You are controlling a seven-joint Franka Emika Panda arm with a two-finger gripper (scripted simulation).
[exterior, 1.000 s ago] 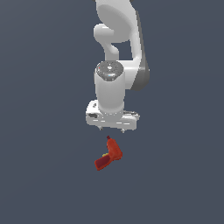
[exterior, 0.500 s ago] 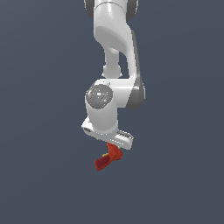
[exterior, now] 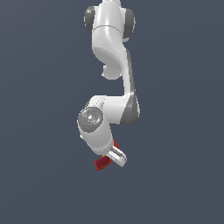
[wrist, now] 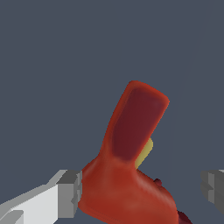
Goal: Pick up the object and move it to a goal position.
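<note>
The drill (wrist: 131,131) is an orange-red toy with a darker red blocky handle and a small yellow trigger (wrist: 145,154). In the wrist view it fills the space between my fingers, handle pointing away from the camera. My gripper (wrist: 142,192) is open around its body. One finger pad (wrist: 70,192) touches or nearly touches it, and the other pad (wrist: 212,186) stands clear with a gap. In the exterior view only a red part of the drill (exterior: 102,163) shows under the tilted hand (exterior: 114,156). The rest is hidden by the hand.
The white arm (exterior: 111,65) hangs down from above, its wrist (exterior: 94,122) bent toward the exterior view's left. A plain dark grey background (exterior: 183,175) lies all round. No goal marker shows.
The hand has come down and tilted over the drill, now covering most of it in the exterior view. The drill has stayed about where it was.
</note>
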